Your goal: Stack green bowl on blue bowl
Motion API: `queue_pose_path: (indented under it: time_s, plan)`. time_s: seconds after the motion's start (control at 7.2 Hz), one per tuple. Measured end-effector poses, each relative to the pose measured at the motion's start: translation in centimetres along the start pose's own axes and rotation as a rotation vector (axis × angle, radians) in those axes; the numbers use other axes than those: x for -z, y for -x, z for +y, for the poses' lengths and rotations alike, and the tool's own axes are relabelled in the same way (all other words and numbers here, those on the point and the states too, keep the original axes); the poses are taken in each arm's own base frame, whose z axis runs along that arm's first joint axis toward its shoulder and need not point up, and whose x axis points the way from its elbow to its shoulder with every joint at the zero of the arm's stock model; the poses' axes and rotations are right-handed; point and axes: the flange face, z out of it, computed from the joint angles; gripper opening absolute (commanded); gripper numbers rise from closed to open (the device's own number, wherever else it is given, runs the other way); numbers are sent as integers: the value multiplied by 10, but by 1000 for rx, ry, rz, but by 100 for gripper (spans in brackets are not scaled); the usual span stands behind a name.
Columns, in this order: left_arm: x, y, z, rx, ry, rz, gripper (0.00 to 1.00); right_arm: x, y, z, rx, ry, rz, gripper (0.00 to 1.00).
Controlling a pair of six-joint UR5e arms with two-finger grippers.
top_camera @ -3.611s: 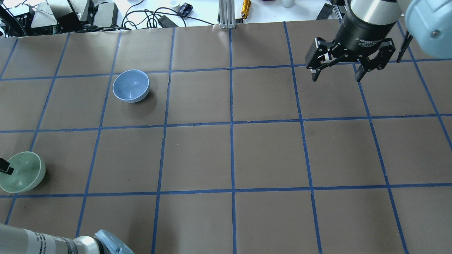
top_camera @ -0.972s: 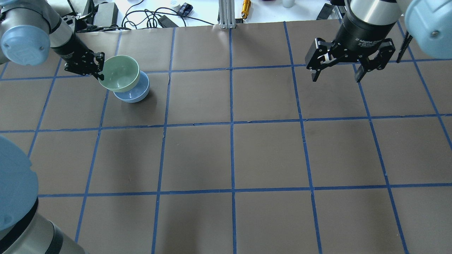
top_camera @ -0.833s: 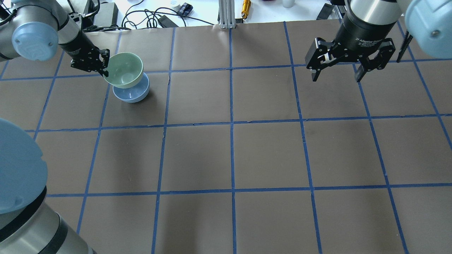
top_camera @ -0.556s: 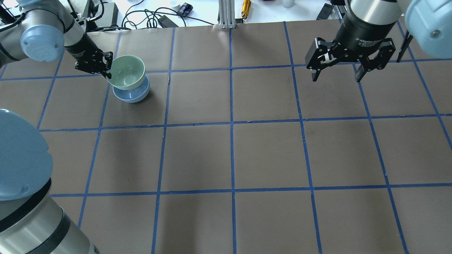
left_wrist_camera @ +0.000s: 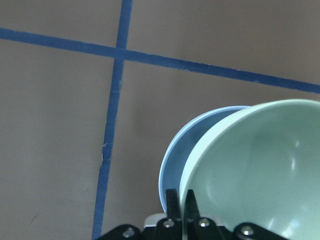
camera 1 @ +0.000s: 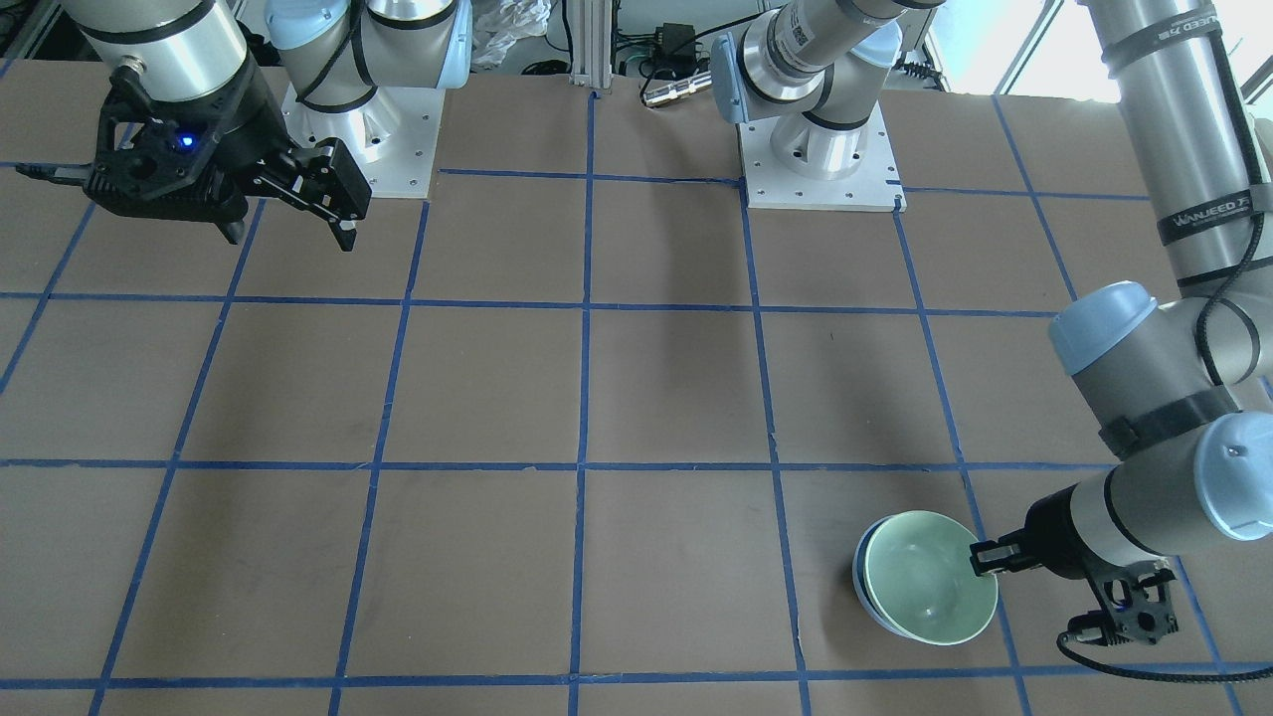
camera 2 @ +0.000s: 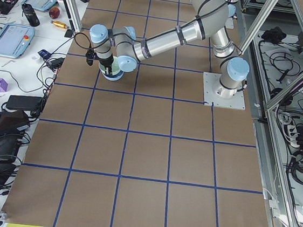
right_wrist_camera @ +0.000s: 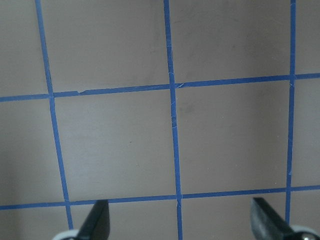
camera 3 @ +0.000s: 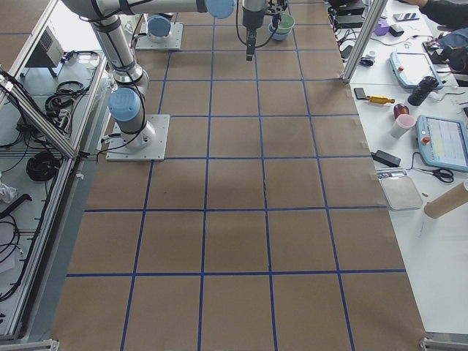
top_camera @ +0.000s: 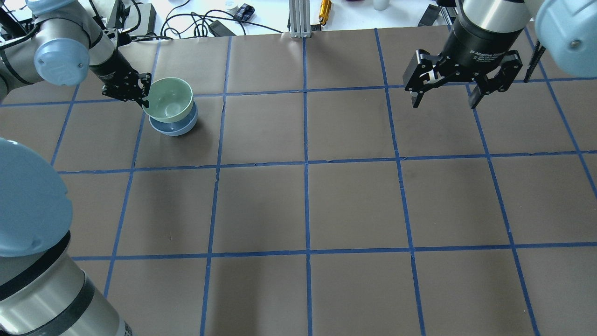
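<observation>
Altogether: two bowls, two grippers. Closest in, the left wrist view shows the left gripper [left_wrist_camera: 181,201] with jaws narrow, pinching the green bowl [left_wrist_camera: 255,170] by its rim, a grip the overhead view shows too. Just beneath, the blue bowl [top_camera: 176,127] holds the green one in its mouth on the table [top_camera: 354,205]. Far across, the right gripper [top_camera: 444,103] hangs with jaws wide, holding nothing.

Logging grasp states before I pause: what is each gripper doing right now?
Left gripper: shut on the rim of the small glossy mint-green bowl.
Right gripper: open, holding nothing.
</observation>
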Motion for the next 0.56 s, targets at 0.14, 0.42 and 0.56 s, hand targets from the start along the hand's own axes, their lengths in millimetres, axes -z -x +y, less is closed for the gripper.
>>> queue_pose_path:
  time_s: [0.14,0.42,0.56]
  plan:
    - [-2,0,0,-1,2,0,100,0,0,0,0,0,0,100]
    - [4,-1,2,-1,-5,-2,100,0,0,0,0,0,0,100]
    - [19,-8,7,-3,-9,-10,100,0,0,0,0,0,0,100]
